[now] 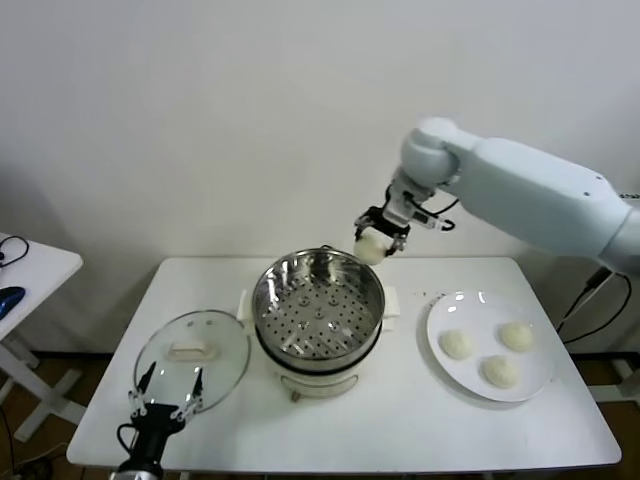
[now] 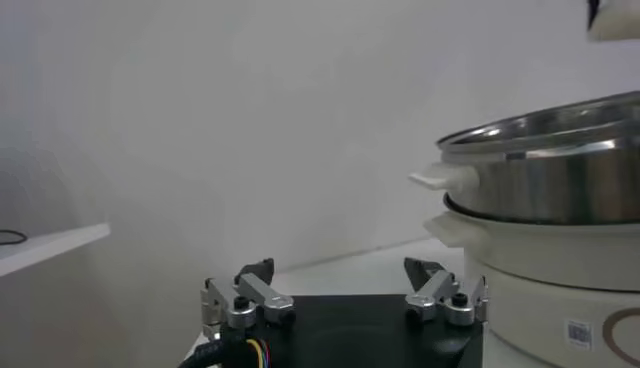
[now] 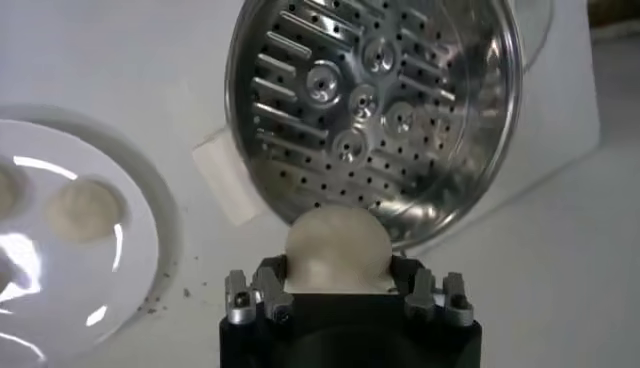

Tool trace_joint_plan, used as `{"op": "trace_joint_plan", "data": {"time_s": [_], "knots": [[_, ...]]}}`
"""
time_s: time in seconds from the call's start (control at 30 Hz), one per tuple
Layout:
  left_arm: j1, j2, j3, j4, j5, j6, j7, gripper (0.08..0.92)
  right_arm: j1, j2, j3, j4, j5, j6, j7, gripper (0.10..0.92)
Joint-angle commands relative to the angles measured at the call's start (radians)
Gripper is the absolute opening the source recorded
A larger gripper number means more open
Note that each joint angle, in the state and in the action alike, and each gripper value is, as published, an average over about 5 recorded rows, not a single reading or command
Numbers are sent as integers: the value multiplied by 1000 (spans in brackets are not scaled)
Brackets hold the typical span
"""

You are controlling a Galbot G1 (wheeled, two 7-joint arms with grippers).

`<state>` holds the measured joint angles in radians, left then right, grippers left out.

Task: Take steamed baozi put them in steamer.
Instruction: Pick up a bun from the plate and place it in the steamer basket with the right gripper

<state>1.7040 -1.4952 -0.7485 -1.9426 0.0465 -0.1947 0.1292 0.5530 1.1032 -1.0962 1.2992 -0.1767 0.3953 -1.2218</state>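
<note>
Bun point(image 1: 371, 247) clamped in right gripper point(image 1: 380, 236), jaws closed on its sides, held above the steamer's point(image 1: 318, 310) far rim. Perforated tray lies below and nearer the robot from the gripper. Remaining three buns point(image 1: 487, 354) sit on the plate point(image 1: 440, 320), off to the gripper's right. Left gripper point(image 1: 168, 395) parked by the glass lid point(image 1: 190, 355), spread wide, empty.

My right claw point(image 3: 338, 290) is closed on a pale bun point(image 3: 336, 245), held above the far rim of the steamer point(image 3: 375, 110) with its perforated tray. Beside it on the white surface point(image 3: 110, 60), a plate point(image 3: 140, 255) holds three more buns.
</note>
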Motion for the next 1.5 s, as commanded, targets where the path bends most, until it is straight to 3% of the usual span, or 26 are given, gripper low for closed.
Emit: {"op": "trace_joint_plan", "data": {"time_s": [0.03,0.47,1.5], "knots": [[2,5,-1,-8,0,3,0,823,-78,194,-11,-43,-146,50,-1,679],[12,1,9,-9,15,6,0,823,-204,256,61,-218,-372,153,16,679],[12,-1,6,-3,12,7,0,823,-256,274,73,-244,-402,176,25,687]]}}
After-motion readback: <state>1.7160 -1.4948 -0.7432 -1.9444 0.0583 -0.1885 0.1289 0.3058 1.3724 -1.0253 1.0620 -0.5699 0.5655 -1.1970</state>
